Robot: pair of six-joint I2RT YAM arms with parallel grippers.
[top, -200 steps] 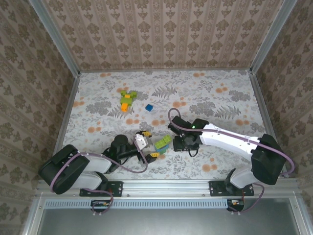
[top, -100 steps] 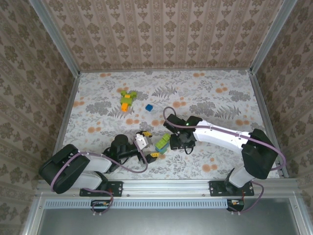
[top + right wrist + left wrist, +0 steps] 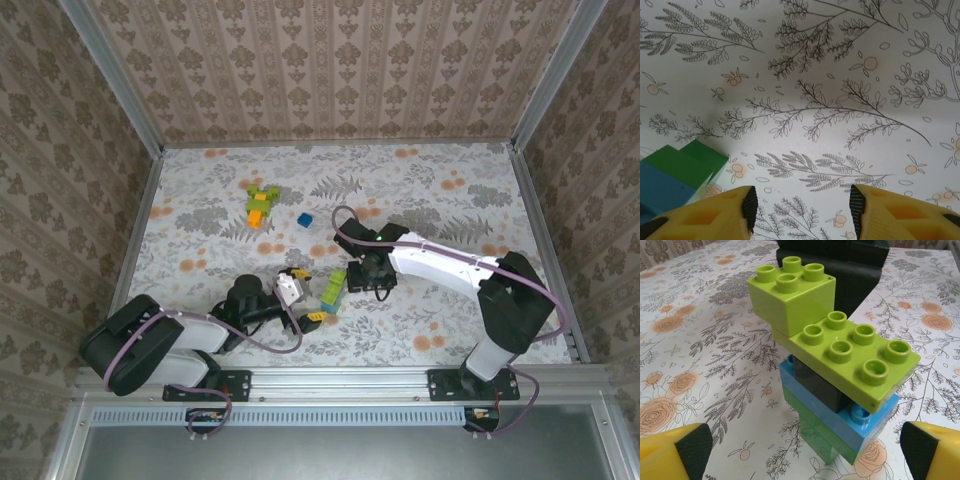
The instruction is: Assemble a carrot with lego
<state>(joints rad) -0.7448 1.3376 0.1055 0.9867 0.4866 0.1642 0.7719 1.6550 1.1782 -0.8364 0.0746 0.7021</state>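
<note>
A lego stack point(image 3: 333, 290) stands on the table between both grippers. In the left wrist view it shows a light green 2x2 brick point(image 3: 790, 295) on a long light green brick point(image 3: 855, 355), then a black brick point(image 3: 817, 385), a blue brick point(image 3: 855, 422) and a dark green brick point(image 3: 827, 442). My left gripper point(image 3: 802, 452) is open, its yellow fingers wide on either side of the stack's base. My right gripper point(image 3: 802, 205) is open over bare table, with the stack's green brick point(image 3: 687, 160) and blue brick point(image 3: 660, 192) just left of its left finger.
A small built cluster of green and orange bricks point(image 3: 260, 203) lies at the far left of the flowered table point(image 3: 450, 200). A loose blue brick point(image 3: 304, 220) sits near it. Patterned walls and metal rails close the table in.
The right arm has swung left and away from me, so its gripper sits just to the right of the stack. The stack has turned a little. The left arm has stayed put.
</note>
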